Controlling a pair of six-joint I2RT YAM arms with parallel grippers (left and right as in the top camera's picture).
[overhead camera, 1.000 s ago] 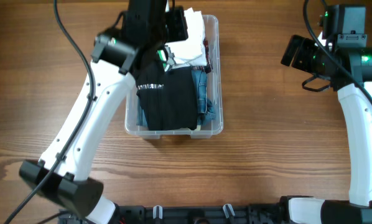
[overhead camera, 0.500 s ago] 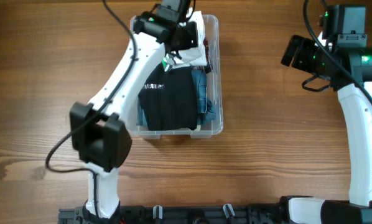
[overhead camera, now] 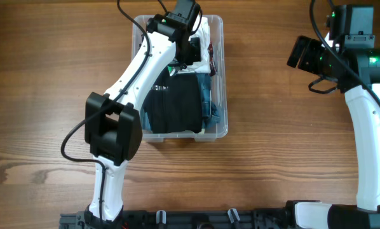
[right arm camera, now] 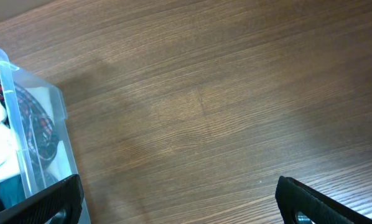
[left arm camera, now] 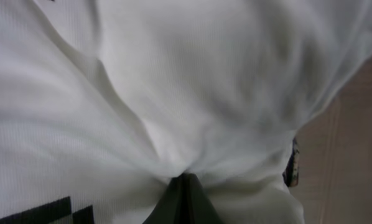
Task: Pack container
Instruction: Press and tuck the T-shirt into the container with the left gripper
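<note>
Where closed left pincer (left arm camera: 183, 193) meets white cloth (left arm camera: 173, 93), container (overhead camera: 223, 95) beneath it

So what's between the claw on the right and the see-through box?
Just bare wooden table. The overhead view shows nothing lying between the right claw and the container, and the right wrist view shows the same empty wood.
</note>
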